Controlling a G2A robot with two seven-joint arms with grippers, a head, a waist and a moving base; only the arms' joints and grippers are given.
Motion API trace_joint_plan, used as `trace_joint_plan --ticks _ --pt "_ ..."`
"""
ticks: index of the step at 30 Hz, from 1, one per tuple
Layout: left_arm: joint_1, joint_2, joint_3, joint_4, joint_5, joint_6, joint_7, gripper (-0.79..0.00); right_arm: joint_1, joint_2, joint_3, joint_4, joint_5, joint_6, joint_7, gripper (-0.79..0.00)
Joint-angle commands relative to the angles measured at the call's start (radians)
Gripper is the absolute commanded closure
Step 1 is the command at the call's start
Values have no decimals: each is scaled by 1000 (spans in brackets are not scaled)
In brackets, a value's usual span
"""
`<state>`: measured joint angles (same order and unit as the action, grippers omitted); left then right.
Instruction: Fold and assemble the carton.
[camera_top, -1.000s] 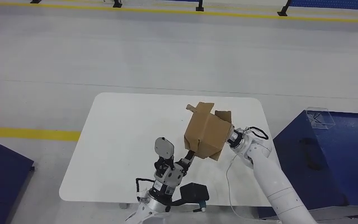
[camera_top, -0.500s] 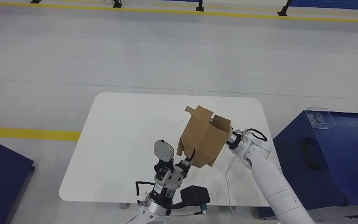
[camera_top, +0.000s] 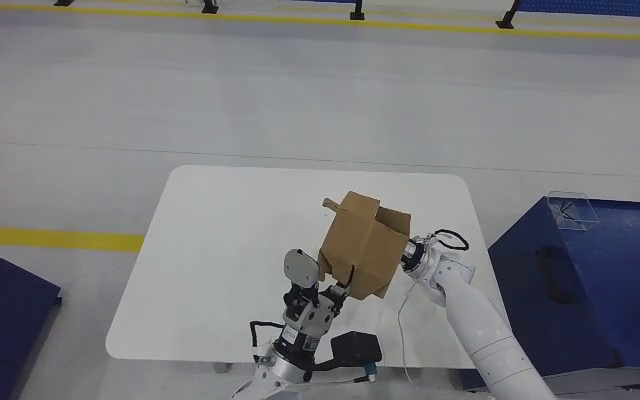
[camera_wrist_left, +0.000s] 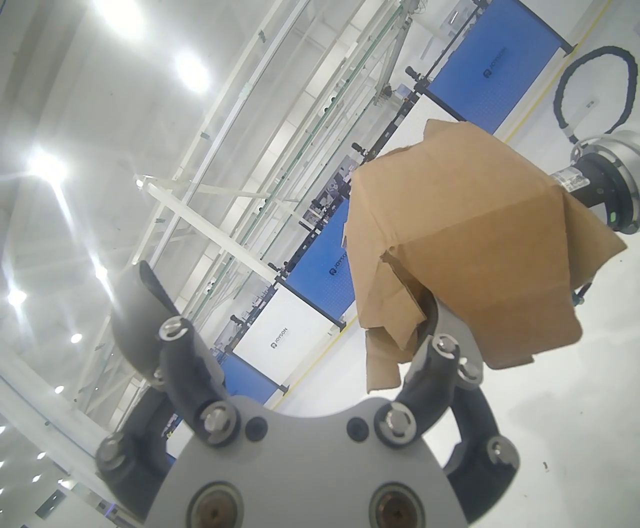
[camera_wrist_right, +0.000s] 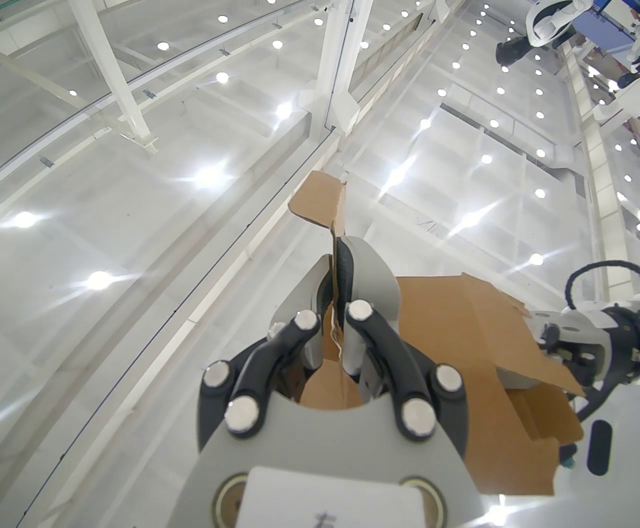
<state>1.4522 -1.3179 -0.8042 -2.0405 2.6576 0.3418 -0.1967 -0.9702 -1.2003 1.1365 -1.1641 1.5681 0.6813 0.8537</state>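
Now: right fingers (camera_wrist_right: 367, 270), two of them, are closed tight on the edge of one wall panel of the carton (camera_wrist_right: 450, 320), with the cardboard sandwiched between them. Left fingers (camera_wrist_left: 145, 320), also two, are spread wide. One stands free in the air. The other has its tip tucked behind the loose flaps at the carton's lower corner, and the cardboard hides any contact there. One brown carton, tilted, in the air over the right half of the single white bench (camera_top: 230, 250), between the two arms, upper flaps standing open. One blue bin (camera_top: 570, 270) sits beside the bench's right side.
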Motion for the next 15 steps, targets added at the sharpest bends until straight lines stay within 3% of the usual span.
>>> trace_joint_plan --ticks 1,5,13,15 --pt "0 -3 1 -1 -2 -2 -3 -742 -1 -1 -2 0 -5 1 4 0" --pt "0 -10 -3 0 -4 -4 -9 -699 0 -3 -3 1 -10 8 12 0" --pt "-4 -20 -7 19 22 -32 -14 -782 6 -8 -6 5 -2 48 14 0" --pt "-5 -23 -5 22 22 -40 -15 -730 5 -9 -8 3 -8 49 17 0"
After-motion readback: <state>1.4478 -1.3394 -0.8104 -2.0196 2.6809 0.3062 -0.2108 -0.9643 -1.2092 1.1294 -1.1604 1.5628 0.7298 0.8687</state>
